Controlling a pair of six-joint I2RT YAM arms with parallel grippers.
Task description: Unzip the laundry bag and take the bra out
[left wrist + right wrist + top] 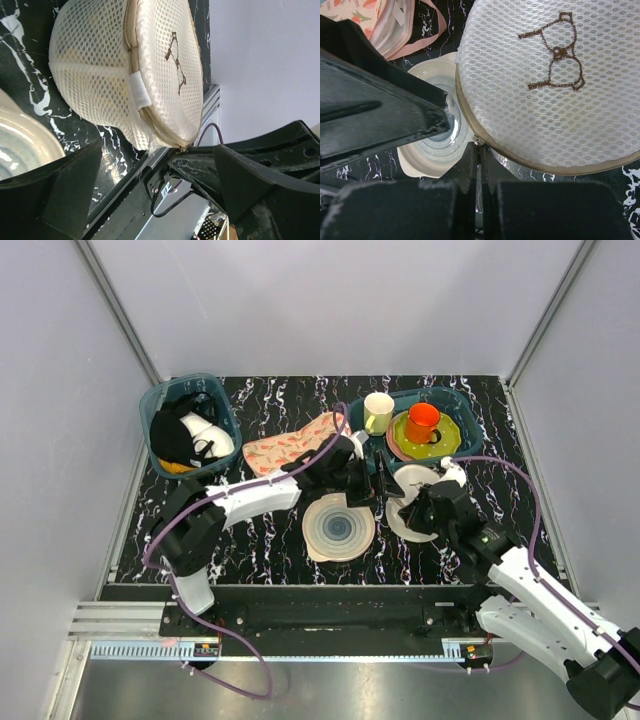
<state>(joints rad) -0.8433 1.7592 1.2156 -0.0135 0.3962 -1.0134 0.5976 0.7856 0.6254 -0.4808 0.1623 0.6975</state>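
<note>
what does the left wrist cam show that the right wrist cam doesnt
Only the left wrist: the domed side of the laundry bag, a white tab across its zip seam, and the table's metal edge rail, framed by the open left pincer.
Only the right wrist: the pink carrot-patterned cloth, and the right pincer shut on the zip pull.
Both: the bag's drawn face, the ringed disc and the black marbled table.
</note>
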